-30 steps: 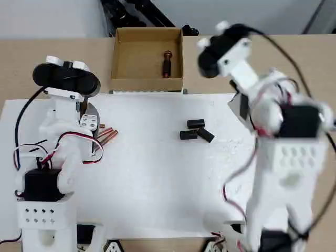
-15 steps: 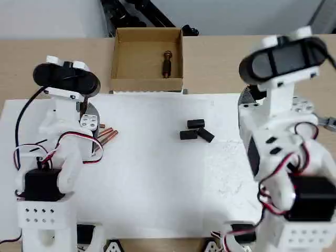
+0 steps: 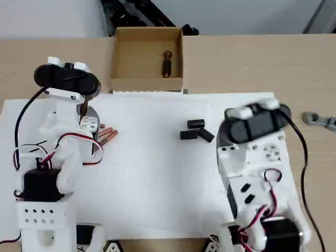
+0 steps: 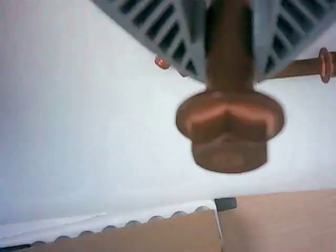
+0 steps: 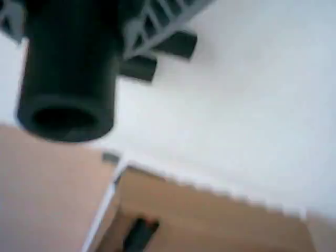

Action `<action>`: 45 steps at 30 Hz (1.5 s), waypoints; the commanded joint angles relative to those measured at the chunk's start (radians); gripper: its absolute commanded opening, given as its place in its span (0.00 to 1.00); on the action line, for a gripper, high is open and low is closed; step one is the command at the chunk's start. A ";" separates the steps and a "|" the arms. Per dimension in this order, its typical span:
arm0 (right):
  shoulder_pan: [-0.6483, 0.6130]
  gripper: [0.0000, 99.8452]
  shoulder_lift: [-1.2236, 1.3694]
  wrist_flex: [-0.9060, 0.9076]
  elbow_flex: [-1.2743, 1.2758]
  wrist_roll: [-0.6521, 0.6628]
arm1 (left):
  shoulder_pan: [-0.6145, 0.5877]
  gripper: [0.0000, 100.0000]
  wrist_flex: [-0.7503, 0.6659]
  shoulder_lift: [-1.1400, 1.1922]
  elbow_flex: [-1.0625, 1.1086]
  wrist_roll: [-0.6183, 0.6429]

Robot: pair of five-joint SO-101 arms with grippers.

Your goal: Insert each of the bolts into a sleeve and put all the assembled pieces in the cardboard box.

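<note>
My left gripper (image 4: pixel 228 37) is shut on a copper bolt (image 4: pixel 229 126), whose hex head points at the camera. In the high view this bolt (image 3: pixel 84 106) is held at the mat's left side, just above loose copper bolts (image 3: pixel 107 135). My right gripper (image 5: pixel 79 21) is shut on a black sleeve (image 5: pixel 67 89) with its open bore facing the camera. The right arm (image 3: pixel 256 123) stands over the mat's right side, right of three black sleeves (image 3: pixel 196 130). The cardboard box (image 3: pixel 122 58) at the back holds one assembled piece (image 3: pixel 167 63).
A white mat (image 3: pixel 157 178) covers the wooden table, with free room across its middle and front. A small metal tool (image 3: pixel 317 119) lies on the bare table at the far right. Dark gear sits behind the box.
The right arm has swung back from beside the box and come down over the mat's right side. The left arm has barely moved, its bolt slightly raised.
</note>
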 commanded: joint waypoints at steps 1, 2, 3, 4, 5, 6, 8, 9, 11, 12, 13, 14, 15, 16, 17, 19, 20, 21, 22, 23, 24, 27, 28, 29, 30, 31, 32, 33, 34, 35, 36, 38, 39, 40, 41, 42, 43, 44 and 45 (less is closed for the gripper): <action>-0.012 0.01 -0.156 -0.213 0.146 -0.058 | -0.002 0.01 0.000 -0.009 -0.054 0.000; -0.031 0.00 -0.197 -0.262 0.196 -0.063 | 0.000 0.01 0.002 -0.009 -0.054 0.000; -0.056 0.00 -0.239 -0.297 0.245 -0.063 | 0.000 0.01 0.002 -0.009 -0.054 0.000; -0.085 0.00 -0.277 -0.326 0.290 -0.063 | 0.003 0.01 0.002 -0.009 -0.054 0.000; -0.114 0.00 -0.315 -0.352 0.333 -0.063 | 0.003 0.01 0.002 -0.009 -0.054 0.003; -0.147 0.00 -0.348 -0.375 0.373 -0.063 | 0.003 0.01 0.002 -0.009 -0.054 0.015; -0.200 0.00 -0.403 -0.424 0.450 -0.061 | 0.005 0.01 -0.005 -0.009 -0.054 0.049; -0.223 0.00 -0.418 -0.449 0.482 -0.061 | 0.006 0.01 -0.009 -0.009 -0.054 0.060; -0.254 0.00 -0.410 -0.503 0.532 -0.063 | 0.029 0.01 -0.029 -0.009 -0.053 0.083; -0.265 0.00 -0.404 -0.532 0.555 -0.063 | 0.048 0.01 -0.037 -0.009 -0.053 0.095; -0.277 0.00 -0.403 -0.564 0.585 -0.063 | 0.074 0.01 -0.048 -0.009 -0.054 0.104; -0.291 0.00 -0.401 -0.596 0.609 -0.063 | 0.101 0.01 -0.068 -0.009 -0.054 0.109; -0.303 0.00 -0.400 -0.624 0.634 -0.063 | 0.129 0.01 -0.087 -0.009 -0.054 0.112; -0.312 0.00 -0.400 -0.645 0.655 -0.063 | 0.157 0.01 -0.109 -0.009 -0.054 0.112; -0.323 0.00 -0.400 -0.662 0.674 -0.063 | 0.186 0.01 -0.135 -0.009 -0.054 0.112; -0.340 0.00 -0.400 -0.685 0.706 -0.063 | 0.239 0.01 -0.187 -0.009 -0.056 0.110; -0.343 0.00 -0.400 -0.691 0.718 -0.063 | 0.262 0.01 -0.216 -0.009 -0.056 0.109; -0.343 0.00 -0.400 -0.696 0.727 -0.063 | 0.285 0.01 -0.244 -0.009 -0.062 0.110; -0.343 0.00 -0.400 -0.699 0.733 -0.063 | 0.307 0.01 -0.259 -0.009 -0.084 0.112; -0.338 0.00 -0.400 -0.699 0.735 -0.064 | 0.331 0.01 -0.255 -0.009 -0.124 0.114; -0.337 0.00 -0.400 -0.699 0.735 -0.064 | 0.358 0.01 -0.242 -0.009 -0.171 0.124; -0.335 0.00 -0.401 -0.719 0.730 -0.115 | 0.416 0.01 -0.226 -0.002 -0.291 0.224; -0.335 0.00 -0.401 -0.728 0.730 -0.140 | 0.433 0.01 -0.227 0.000 -0.314 0.250; -0.335 0.00 -0.401 -0.734 0.730 -0.166 | 0.451 0.01 -0.229 0.000 -0.329 0.267; -0.335 0.00 -0.401 -0.736 0.730 -0.187 | 0.471 0.01 -0.241 0.000 -0.332 0.275; -0.335 0.00 -0.400 -0.739 0.730 -0.201 | 0.483 0.01 -0.258 0.000 -0.332 0.279; -0.335 0.00 -0.400 -0.739 0.732 -0.210 | 0.499 0.01 -0.272 0.000 -0.332 0.281; -0.335 0.00 -0.400 -0.739 0.733 -0.215 | 0.512 0.01 -0.282 0.000 -0.332 0.281; -0.335 0.00 -0.400 -0.739 0.735 -0.215 | 0.531 0.01 -0.293 0.000 -0.332 0.281; -0.335 0.00 -0.400 -0.739 0.736 -0.215 | 0.552 0.01 -0.302 0.002 -0.332 0.281; -0.335 0.00 -0.400 -0.739 0.736 -0.215 | 0.572 0.01 -0.305 0.002 -0.332 0.281; -0.335 0.00 -0.400 -0.739 0.736 -0.215 | 0.603 0.01 -0.304 0.002 -0.332 0.281; -0.335 0.00 -0.400 -0.739 0.738 -0.215 | 0.611 0.01 -0.302 0.002 -0.332 0.281; -0.335 0.00 -0.400 -0.739 0.740 -0.216 | 0.618 0.01 -0.302 0.002 -0.332 0.281; -0.335 0.00 -0.400 -0.739 0.740 -0.216 | 0.620 0.01 -0.301 0.002 -0.332 0.282; -0.335 0.00 -0.400 -0.739 0.740 -0.216 | 0.621 0.01 -0.302 0.002 -0.332 0.292; -0.337 0.00 -0.400 -0.739 0.740 -0.216 | 0.626 0.01 -0.304 0.002 -0.332 0.308; -0.337 0.00 -0.400 -0.739 0.740 -0.216 | 0.635 0.01 -0.304 0.002 -0.332 0.319; -0.337 0.00 -0.400 -0.739 0.740 -0.216 | 0.644 0.01 -0.304 0.002 -0.332 0.324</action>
